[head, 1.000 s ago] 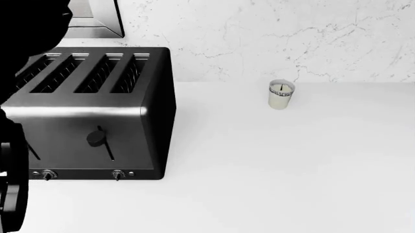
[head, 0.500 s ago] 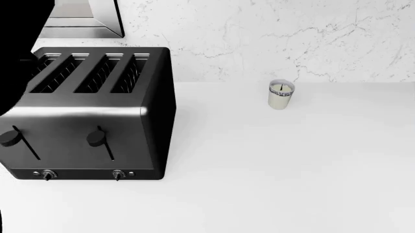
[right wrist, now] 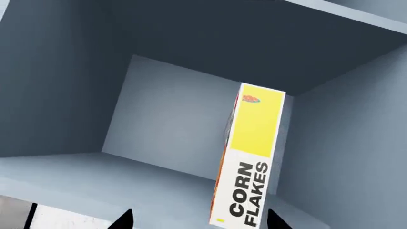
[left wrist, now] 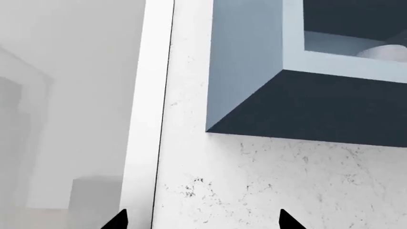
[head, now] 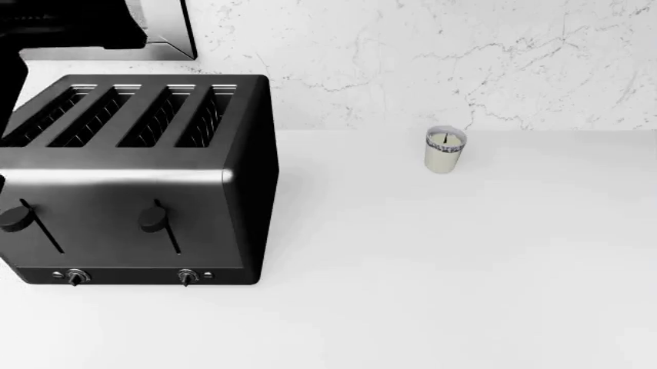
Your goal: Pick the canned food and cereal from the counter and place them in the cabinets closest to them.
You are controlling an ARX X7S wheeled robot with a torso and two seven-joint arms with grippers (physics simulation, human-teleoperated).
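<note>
The cereal [right wrist: 249, 157] stands inside a blue-grey cabinet [right wrist: 76, 86], on its shelf near one side wall. The right gripper [right wrist: 198, 220] sits just outside, its jaws spread apart and empty. The left gripper [left wrist: 202, 220] faces a marble wall below another cabinet [left wrist: 254, 67], jaws likewise parted and holding nothing. On the white tabletop [head: 462, 261], a cream shaker [head: 445, 150] stands at about 2 o'clock from a black toaster [head: 138, 181]. The canned food is out of view.

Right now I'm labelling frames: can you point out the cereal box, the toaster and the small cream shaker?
cereal box [right wrist: 251, 157]: right wrist view, on its yellow side panel.
toaster [head: 138, 204]: head view, on its dark front face.
cream shaker [head: 445, 151]: head view, on its cream body.
</note>
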